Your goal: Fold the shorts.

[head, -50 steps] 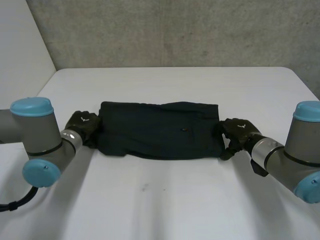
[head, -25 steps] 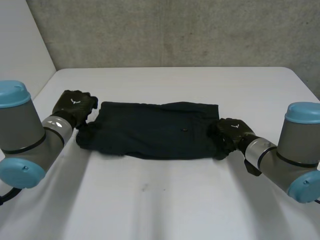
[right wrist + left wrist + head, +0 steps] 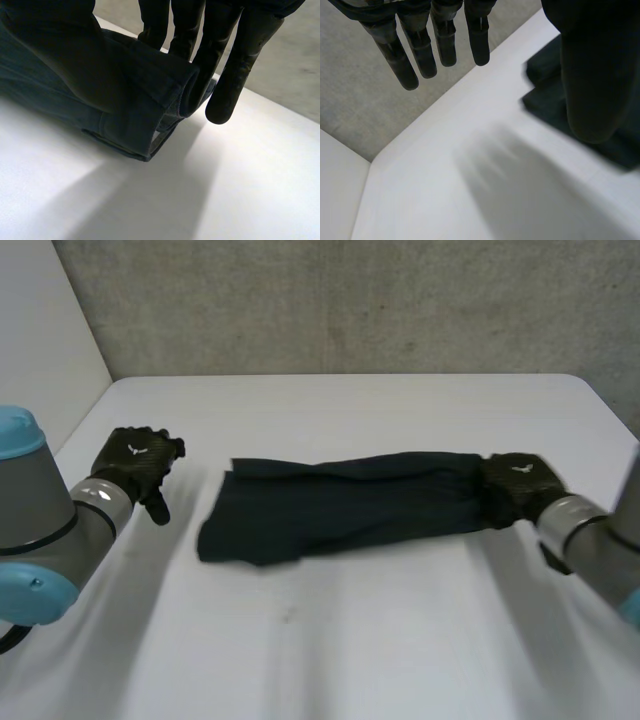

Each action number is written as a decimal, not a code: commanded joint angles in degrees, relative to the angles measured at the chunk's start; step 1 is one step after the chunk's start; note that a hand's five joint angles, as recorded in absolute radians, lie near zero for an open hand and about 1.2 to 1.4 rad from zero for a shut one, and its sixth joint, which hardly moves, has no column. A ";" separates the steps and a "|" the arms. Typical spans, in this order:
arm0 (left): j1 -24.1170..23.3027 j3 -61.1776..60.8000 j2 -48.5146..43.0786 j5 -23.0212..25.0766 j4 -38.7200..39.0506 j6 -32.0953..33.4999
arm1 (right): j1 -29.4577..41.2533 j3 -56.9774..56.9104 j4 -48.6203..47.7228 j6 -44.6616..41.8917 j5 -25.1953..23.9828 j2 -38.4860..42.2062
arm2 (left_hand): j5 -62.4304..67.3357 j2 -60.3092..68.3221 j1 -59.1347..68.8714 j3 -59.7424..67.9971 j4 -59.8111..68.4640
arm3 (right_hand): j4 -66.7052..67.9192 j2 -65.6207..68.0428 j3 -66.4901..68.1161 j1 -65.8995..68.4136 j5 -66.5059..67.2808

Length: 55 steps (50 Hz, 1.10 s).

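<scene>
Fingers (image 3: 422, 54) of left hand (image 3: 135, 462) now straight, off the shorts (image 3: 340, 505); right hand (image 3: 515, 485) stays clamped, lifting its end to fold

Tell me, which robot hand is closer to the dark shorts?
Right. The right hand pinches one end of the shorts. The left hand is open, off to the side of their other end and not touching them.

The left robot hand (image 3: 135, 462) hovers at 9 o'clock on the counter (image 3: 350, 640), fingers (image 3: 422, 47) straight and spread, holding nothing. Its grey forearm (image 3: 60, 530) comes in from 8 o'clock. The right robot hand (image 3: 515, 488) is at 3 o'clock, thumb and fingers (image 3: 235, 75) pinching the end of the shorts (image 3: 340, 505), its arm (image 3: 590, 550) entering from 4 o'clock.
</scene>
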 commanded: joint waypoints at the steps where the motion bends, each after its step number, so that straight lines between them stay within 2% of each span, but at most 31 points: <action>1: 0.38 -1.03 2.67 -0.06 -0.14 -0.04 | -9.56 0.72 8.83 -16.38 -0.05 -1.82 | -0.45 -1.02 -2.37 -1.70 -1.13 | 11.71 13.42 14.92 25.45 16.67; 3: 0.30 -1.55 3.37 0.12 -0.05 -0.04 | -10.01 -0.76 10.94 -20.86 0.04 -1.90 | -0.96 -1.53 -2.88 -2.21 -1.64 | 11.71 13.42 14.92 25.45 16.67; 6: 0.21 -1.82 3.64 0.12 -0.05 -0.04 | -8.43 -3.22 12.09 -22.82 0.04 -1.99 | -1.30 -1.87 -3.21 -2.55 -1.98 | 11.71 13.42 14.92 25.45 16.67; 10: -0.32 -1.56 3.73 0.03 0.03 -0.04 | -2.20 -8.94 12.18 -22.99 0.04 -2.17 | -1.47 -2.04 -3.38 -2.72 -2.15 | 11.71 13.42 14.92 25.45 16.67; 14: -0.76 -0.77 4.16 -0.06 0.03 -0.92 | 6.58 -14.12 11.83 -23.78 -0.13 -1.91 | -2.47 -3.04 -4.39 -3.72 -3.15 | 11.71 13.42 14.92 25.45 16.67; 18: -2.25 0.55 5.22 -0.14 0.12 -3.20 | 19.57 -19.83 9.12 -26.76 -0.75 2.20 | -4.16 -4.73 -6.07 -5.41 -4.84 | 11.71 13.42 14.92 25.45 16.67; 21: -3.22 2.04 6.54 -0.06 0.12 -6.10 | 26.01 -21.51 7.27 -29.93 -2.41 6.08 | -4.16 -4.73 -6.07 -5.41 -4.84 | 11.71 13.42 14.92 25.45 16.67; 22: -3.31 2.66 7.06 -0.06 0.03 -7.50 | 29.16 -21.78 6.30 -32.20 -4.42 8.36 | -4.16 -4.73 -6.07 -5.41 -4.84 | 11.71 13.42 14.92 25.45 16.67; 26: -3.39 4.50 7.86 -0.14 0.03 -10.32 | 33.93 -21.69 5.42 -36.17 -10.66 13.81 | -4.16 -4.73 -6.07 -5.41 -4.84 | 11.71 13.42 14.92 25.45 16.67; 29: -3.48 5.38 7.86 -0.23 0.03 -11.29 | 34.81 -21.86 5.33 -37.23 -12.44 16.11 | -4.16 -4.73 -6.07 -5.41 -4.84 | 11.71 13.42 14.92 25.45 16.67; 32: -3.92 6.53 7.77 -0.23 0.03 -11.73 | 34.82 -22.31 5.42 -36.18 -12.53 15.59 | -4.32 -4.89 -6.24 -5.58 -5.00 | -47.25 -45.54 -44.03 -33.51 -42.28; 33: -4.01 6.88 7.77 -0.23 0.03 -11.73 | 34.73 -22.31 5.42 -35.66 -12.01 14.98 | -4.33 -4.90 -6.24 -5.58 -5.01 | -58.29 -56.58 -55.08 -44.55 -53.33; 37: -4.80 9.16 6.89 -0.32 0.03 -11.73 | 34.03 -21.69 5.33 -27.41 -9.89 9.44 | -4.66 -5.23 -6.58 -5.91 -5.34 | -58.29 -56.58 -55.08 -44.55 -53.33; 38: -5.32 10.38 6.02 -0.49 -0.05 -11.90 | 32.63 -21.08 5.07 -21.12 -9.63 7.00 | -4.50 -5.07 -6.41 -5.75 -5.18 | -58.29 -56.58 -55.08 -44.55 -53.33; 41: -6.82 12.59 4.09 -0.58 -0.23 -12.69 | 28.85 -20.02 4.54 -10.29 -8.66 3.47 | -4.49 -5.06 -6.41 -5.75 -5.17 | -58.29 -56.58 -55.08 -44.55 -53.33; 42: -8.13 14.07 3.03 -0.85 -0.49 -13.48 | 26.14 -19.06 4.19 -3.64 -7.70 1.02 | -4.33 -4.90 -6.24 -5.58 -5.01 | -58.29 -56.58 -55.08 -44.55 -53.33; 46: -10.68 16.80 0.66 -2.95 -1.80 -16.38 | 21.74 -17.56 4.88 7.73 -4.63 -3.21 | -4.33 -4.90 -6.24 -5.58 -5.01 | -58.29 -56.58 -55.08 -44.55 -53.33; 48: -11.83 17.42 -0.22 -4.18 -3.30 -17.79 | 20.85 -16.95 5.41 9.17 -2.96 -3.14 | -4.16 -4.73 -6.07 -5.41 -4.84 | -58.29 -56.58 -55.08 -44.55 -53.33; 55: -19.82 17.95 -6.90 -9.37 -11.82 -20.78 | 19.70 -18.70 11.92 3.64 0.83 2.57 | -4.33 -4.90 -6.24 -5.58 -5.01 | -58.29 -56.58 -55.08 -44.55 -53.33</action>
